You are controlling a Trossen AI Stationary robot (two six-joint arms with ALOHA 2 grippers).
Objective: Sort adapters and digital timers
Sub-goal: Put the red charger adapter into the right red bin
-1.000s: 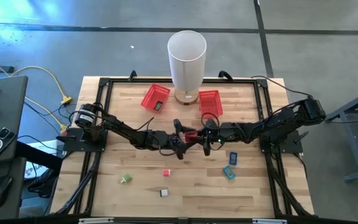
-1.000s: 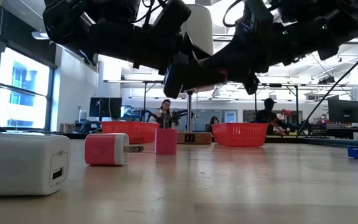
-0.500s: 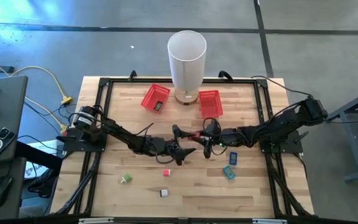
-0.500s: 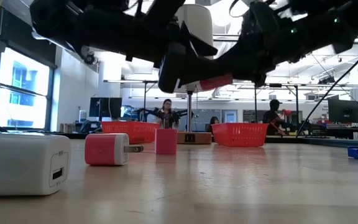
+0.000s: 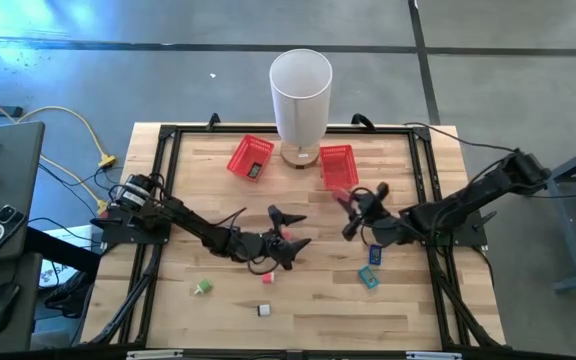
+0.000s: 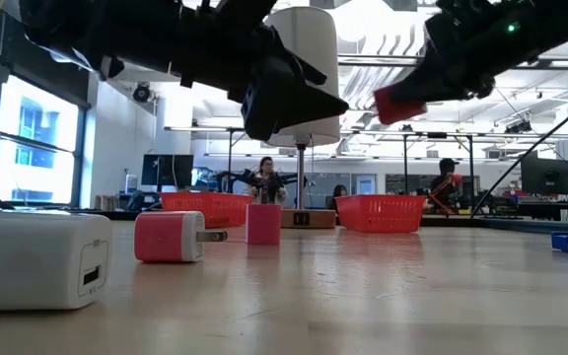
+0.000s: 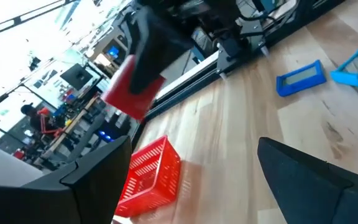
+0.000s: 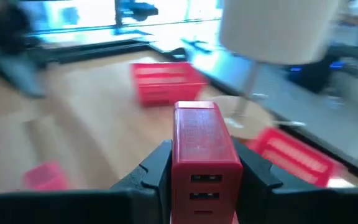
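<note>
A red adapter [image 8: 205,149] sits pinched between the fingers of the right gripper [image 5: 353,208], its two ports facing the wrist camera; it is held in the air above the table [image 5: 418,300], just in front of the right-hand red basket [image 5: 338,166] near the far edge. The right arm reaches in from the right edge, stretched low and slanting toward the table's middle.

The left gripper [image 5: 286,228] hangs over the middle of the table with its fingers spread wide and nothing between them (the left wrist view shows bare wood and part of a red basket beyond them). Its arm runs in from the left edge, elbow low.

Just under that gripper lies a pink adapter [image 5: 268,276]; a green piece [image 5: 202,288] and a white adapter [image 5: 264,310] lie toward the near edge. Two blue timers [image 5: 372,266] lie near the right edge. A second red basket [image 5: 250,157] stands at the far edge, beside a white lamp [image 5: 300,100].
</note>
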